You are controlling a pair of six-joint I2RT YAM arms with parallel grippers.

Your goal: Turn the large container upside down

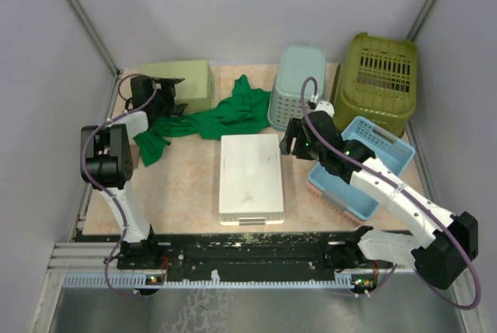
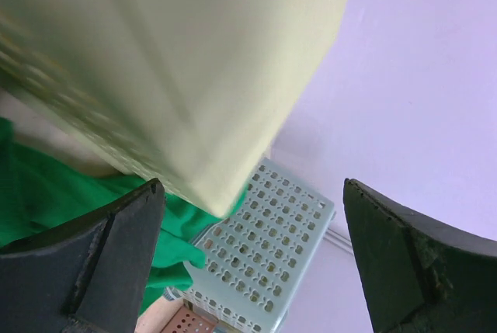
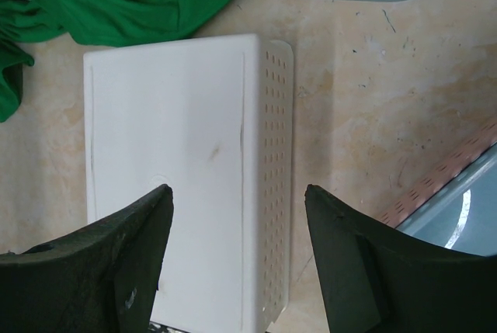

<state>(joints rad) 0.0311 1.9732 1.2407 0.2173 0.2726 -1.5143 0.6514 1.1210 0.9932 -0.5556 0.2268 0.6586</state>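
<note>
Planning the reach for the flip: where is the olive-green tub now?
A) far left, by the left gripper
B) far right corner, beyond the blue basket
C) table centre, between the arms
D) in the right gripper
B: the olive-green tub sits in the far right corner, behind the blue basket.

Lit evenly and softly from above, bright and flat. Throws only faint, diffuse shadows beside the white basket (image 3: 178, 178) in the right wrist view. Blurs the pale-green box (image 2: 155, 61) at upper left of the left wrist view, softens the left gripper (image 2: 253, 193) below.
</note>
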